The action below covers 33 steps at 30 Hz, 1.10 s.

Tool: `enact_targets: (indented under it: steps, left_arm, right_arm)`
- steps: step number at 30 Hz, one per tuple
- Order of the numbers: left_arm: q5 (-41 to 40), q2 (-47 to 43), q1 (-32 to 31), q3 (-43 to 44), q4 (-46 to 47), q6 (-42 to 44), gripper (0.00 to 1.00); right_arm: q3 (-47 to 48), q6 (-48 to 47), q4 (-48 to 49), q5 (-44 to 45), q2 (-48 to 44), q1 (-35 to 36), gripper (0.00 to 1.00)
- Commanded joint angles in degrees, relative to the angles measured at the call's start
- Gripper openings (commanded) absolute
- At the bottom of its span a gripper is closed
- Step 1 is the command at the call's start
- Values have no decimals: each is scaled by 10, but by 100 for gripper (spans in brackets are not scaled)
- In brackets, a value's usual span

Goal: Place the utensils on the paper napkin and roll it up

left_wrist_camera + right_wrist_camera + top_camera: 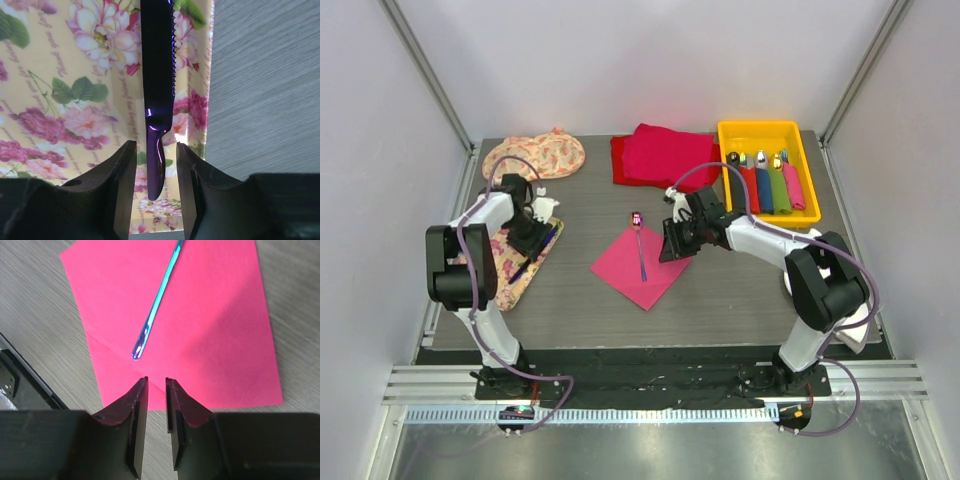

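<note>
paper napkin (pixel 625 268) lies flat at frame centre of the top view, turned corner-on like a diamond, with a faint fold crease showing in the right wrist view (pixel 210 330). One spoon (pixel 640 250) lies on it, running roughly top to bottom; its head overhangs the upper corner and its thin handle (pixel 155 310) ends mid-sheet. right gripper (pixel 672 240) sits at the napkin's right corner; in its own camera (pixel 157 382) the jaws are only a narrow slit apart with nothing between them, just short of the handle tip. knife (pixel 157 75), dark purple with a serrated edge, lies on the floral tray (pixel 515 275) at left of frame. left gripper (pixel 528 238) is over it, fingers (pixel 122 170) parted either side of the handle with a gap showing on both sides, no grip. Table (pixel 740 290) is dark grey woodgrain. Along its upper edge: floral mats (pixel 535 155) at left, red-magenta cloth pile (pixel 660 155) in the middle, yellow bin (pixel 767 128) at right holding coloured rolls with cutlery heads poking out. Plain white walls on three sides, aluminium posts in the corners. Arm bases stand on a black plate, with a slotted aluminium rail along the bottom of the frame.
</note>
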Motion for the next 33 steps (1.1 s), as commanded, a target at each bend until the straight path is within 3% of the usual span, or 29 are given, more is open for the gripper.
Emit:
enact_targets:
  steps: [1,13,15,20,25,33]
  left_arm:
    - [-26,9,-7,-9,35,9,41]
    - [-96,18,-36,-50,80,-5,26]
    - [-101,23,-38,-50,83,-18,16]
    - [-101,26,-36,-27,63,-47,0]
    - [-71,-8,-28,35,12,-85,0]
    - [55,-55,-37,164,-91,-202,0]
  right_arm:
    - [29,-6,-6,12,-35,3,29]
    - [41,-2,-11,19,-40,1,30]
    - [47,-2,-13,18,-41,2,33]
    - [58,-4,-15,18,-50,-2,52]
    - [67,-3,-19,24,-63,-10,69]
    - [75,6,-19,34,-66,-17,72]
